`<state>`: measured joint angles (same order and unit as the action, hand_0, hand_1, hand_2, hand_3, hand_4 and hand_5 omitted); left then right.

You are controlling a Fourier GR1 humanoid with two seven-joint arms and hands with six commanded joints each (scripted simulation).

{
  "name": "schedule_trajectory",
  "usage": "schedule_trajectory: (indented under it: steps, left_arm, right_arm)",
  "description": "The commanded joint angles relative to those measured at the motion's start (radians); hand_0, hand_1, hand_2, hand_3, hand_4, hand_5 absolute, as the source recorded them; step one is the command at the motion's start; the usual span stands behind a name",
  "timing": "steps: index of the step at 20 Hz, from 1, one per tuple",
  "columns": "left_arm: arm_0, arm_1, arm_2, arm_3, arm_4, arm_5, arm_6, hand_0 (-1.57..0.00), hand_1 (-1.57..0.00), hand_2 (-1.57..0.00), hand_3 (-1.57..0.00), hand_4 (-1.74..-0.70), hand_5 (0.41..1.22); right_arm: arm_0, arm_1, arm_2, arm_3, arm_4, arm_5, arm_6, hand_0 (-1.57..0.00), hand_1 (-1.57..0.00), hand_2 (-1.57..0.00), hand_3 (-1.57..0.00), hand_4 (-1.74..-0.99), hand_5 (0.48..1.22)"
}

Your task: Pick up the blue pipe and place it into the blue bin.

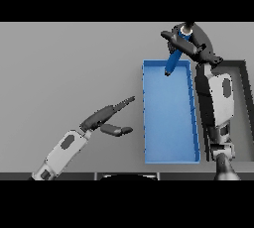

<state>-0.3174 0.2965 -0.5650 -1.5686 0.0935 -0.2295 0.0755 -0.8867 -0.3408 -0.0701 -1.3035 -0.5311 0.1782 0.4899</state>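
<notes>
The blue pipe point(174, 58) is a thin blue tube, tilted, with its lower end over the far end of the blue bin point(171, 123) and its upper end in my right hand. My right hand point(191, 41) is beyond the far end of the bin, with its fingers and thumb curled round the pipe, holding it above the bin. The blue bin is a long rectangular tray on the right half of the grey table point(64, 68). My left hand point(106, 118) is over the table left of the bin, fingers straight and thumb spread, holding nothing.
A dark-rimmed grey bin point(240, 108) stands to the right of the blue bin, partly under my right arm point(218, 103). The table spreads out to the left and far side of my left hand.
</notes>
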Motion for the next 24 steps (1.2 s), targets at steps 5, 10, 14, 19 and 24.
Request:
schedule_trajectory:
  steps: [5,10,14,19,24]
  left_arm:
    - [0.013,0.015,-0.003,-0.022,0.013,-0.015,-0.005,0.0,0.0,0.0,0.0,-0.83,0.468]
    - [0.026,0.014,-0.011,-0.015,-0.003,-0.01,-0.017,0.0,0.0,0.0,0.0,-0.83,0.47]
    - [0.033,0.011,-0.016,-0.026,0.0,-0.008,-0.014,0.0,0.0,0.0,0.0,-0.83,0.475]
    - [0.023,0.008,-0.015,-0.028,0.002,-0.007,-0.002,0.0,0.0,0.0,0.0,-0.83,0.476]
    - [0.029,0.005,-0.02,-0.029,-0.007,0.001,0.002,0.0,0.0,0.0,0.0,-0.83,0.477]
  right_arm:
    - [0.174,-0.01,0.023,-0.028,0.042,-0.072,0.081,-1.57,-1.57,-1.57,-1.57,-1.499,1.221]
    - [0.303,-0.081,0.137,-0.033,0.03,-0.188,0.12,-1.57,-1.57,-1.57,-1.08,-1.586,1.221]
    - [0.368,-0.179,0.325,-0.026,-0.046,-0.251,0.12,-1.57,-1.57,-1.57,-0.69,-1.653,1.205]
    - [0.334,-0.298,0.593,0.034,-0.327,-0.424,0.12,-0.94,-0.88,-0.85,-0.52,-1.404,1.159]
    - [0.258,-0.406,0.77,0.004,-0.377,-0.354,0.12,-0.31,-0.29,-0.28,-0.17,-1.215,1.044]
